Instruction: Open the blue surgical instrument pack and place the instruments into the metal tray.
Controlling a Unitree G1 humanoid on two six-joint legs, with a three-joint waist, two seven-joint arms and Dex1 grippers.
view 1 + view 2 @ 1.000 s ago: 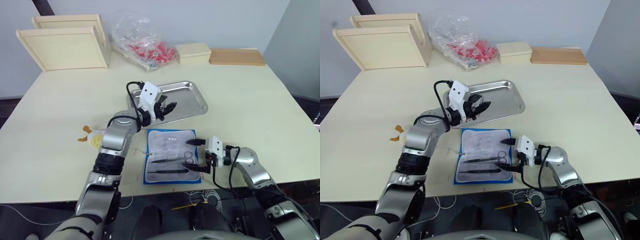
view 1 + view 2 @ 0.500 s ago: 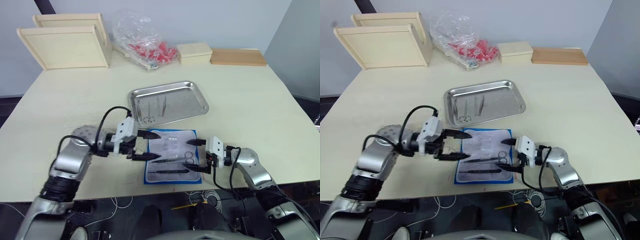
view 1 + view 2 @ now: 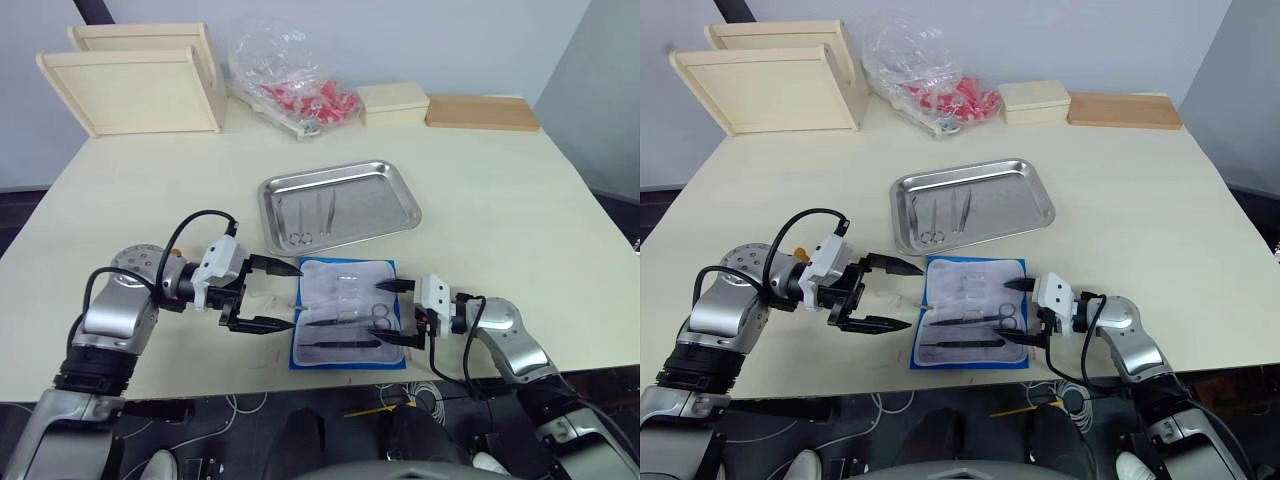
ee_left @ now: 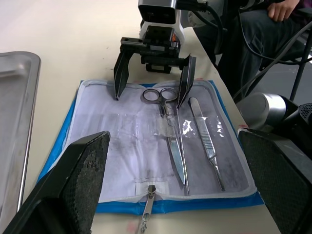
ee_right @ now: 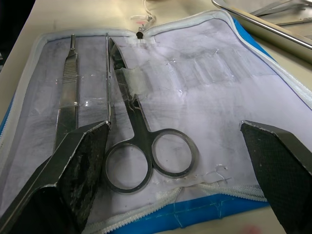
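The blue surgical instrument pack (image 4: 146, 161) lies open flat on the table (image 4: 73, 29), its pale lining up, with a pair of ring-handled scissors (image 4: 168, 131) and a slim forceps (image 4: 204, 139) lying side by side on the lining under clear sleeves. At the pack's right edge the right gripper (image 4: 152, 75) rests with its two black fingers (image 4: 119, 73) spread wide, their tips on the lining to either side of the scissors' rings. The left gripper's own fingers (image 4: 73, 190) stand wide apart at the pack's left edge, and the rim of the metal tray (image 4: 22, 136) runs just beside the pack.
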